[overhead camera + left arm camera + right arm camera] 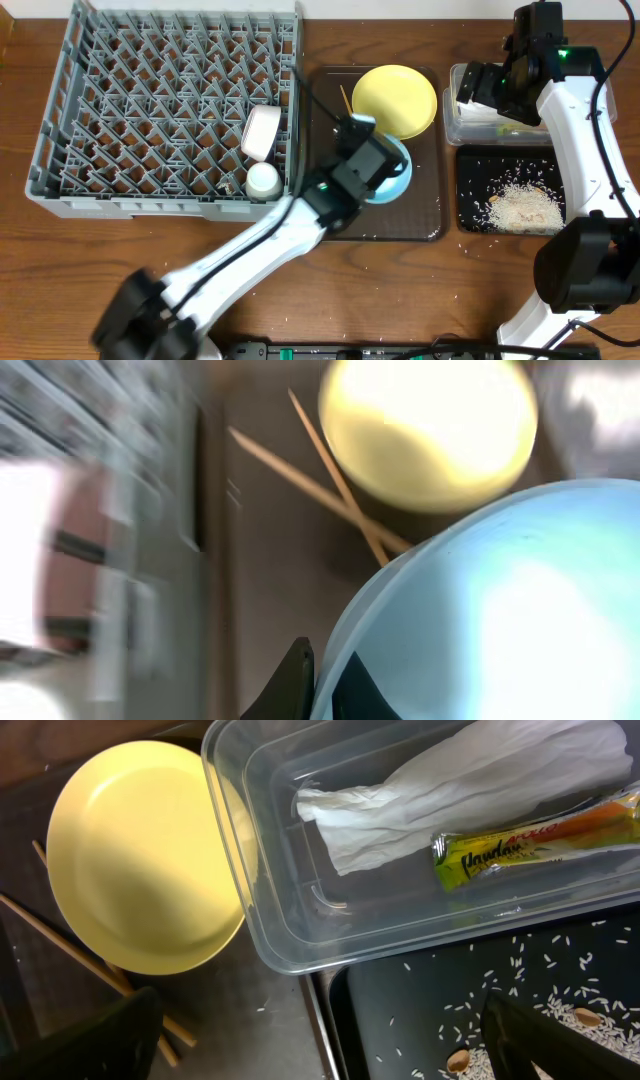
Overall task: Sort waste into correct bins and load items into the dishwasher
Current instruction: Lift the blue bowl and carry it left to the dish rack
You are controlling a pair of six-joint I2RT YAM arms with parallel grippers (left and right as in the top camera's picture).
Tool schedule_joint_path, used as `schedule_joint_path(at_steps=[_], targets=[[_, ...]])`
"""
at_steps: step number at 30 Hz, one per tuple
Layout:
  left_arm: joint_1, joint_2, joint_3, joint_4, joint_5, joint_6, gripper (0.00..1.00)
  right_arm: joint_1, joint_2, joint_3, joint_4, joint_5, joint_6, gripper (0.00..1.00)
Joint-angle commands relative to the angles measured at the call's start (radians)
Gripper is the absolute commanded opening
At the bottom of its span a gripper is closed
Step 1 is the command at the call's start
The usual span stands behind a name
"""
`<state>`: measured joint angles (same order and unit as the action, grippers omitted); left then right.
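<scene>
Overhead. Dark brown wooden table (60, 260) filling the frame, with stray white grains scattered along the near edge. At far left, grey rack (165, 105), with white bowl (261, 130) and cup (263, 180) lodged among the pegs at its right side. In the middle, just right of the rack, brown tray (425, 225). On its far part, plate (395, 100), with chopsticks (346, 100) just to the left. Nearer, blue bowl (402, 175), partly hidden under left gripper (357, 124). At far right, clear tub (458, 125) with right gripper (475, 90) above it. Just near of that, black tray (475, 215) bearing a heap of rice (520, 205).

Left wrist. Blurred. Clenched on the blue bowl's rim, one finger inside and one outside. The bowl is lifted. Beyond it, crossed chopsticks on the brown tray, reaching the plate's near edge. At left, the rack as a grey smear.

Right wrist. Spread wide, grasping nothing, dark fingers at both lower corners. Below, the tub holding napkin (450, 780) and wrapper (540, 835) side by side. Just beside the tub, the black tray speckled with grains. At left, the plate, its edge seen through the clear wall, chopstick ends running under it.
</scene>
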<state>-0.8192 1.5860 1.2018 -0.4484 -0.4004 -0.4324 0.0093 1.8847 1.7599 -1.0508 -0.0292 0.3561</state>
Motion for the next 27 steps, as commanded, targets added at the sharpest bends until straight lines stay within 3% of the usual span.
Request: schedule_joint_path(at_steps=[1,5,15,27], targets=[[0.01,-0.111,0.002,-0.003,-0.169,0.079,0.07,-0.002,-0.019,0.004,0.0,0.006,0.003,0.99],[0.067,-0.178,0.002,0.022,-0.247,0.153,0.07,-0.002,-0.019,0.004,0.0,0.006,0.002,0.99],[0.177,-0.201,0.006,0.042,-0.247,0.19,0.07,-0.002,-0.019,0.004,0.0,0.006,0.003,0.99],[0.215,-0.201,0.006,0.027,-0.275,0.247,0.07,-0.002,-0.019,0.004,0.0,0.006,0.002,0.99]])
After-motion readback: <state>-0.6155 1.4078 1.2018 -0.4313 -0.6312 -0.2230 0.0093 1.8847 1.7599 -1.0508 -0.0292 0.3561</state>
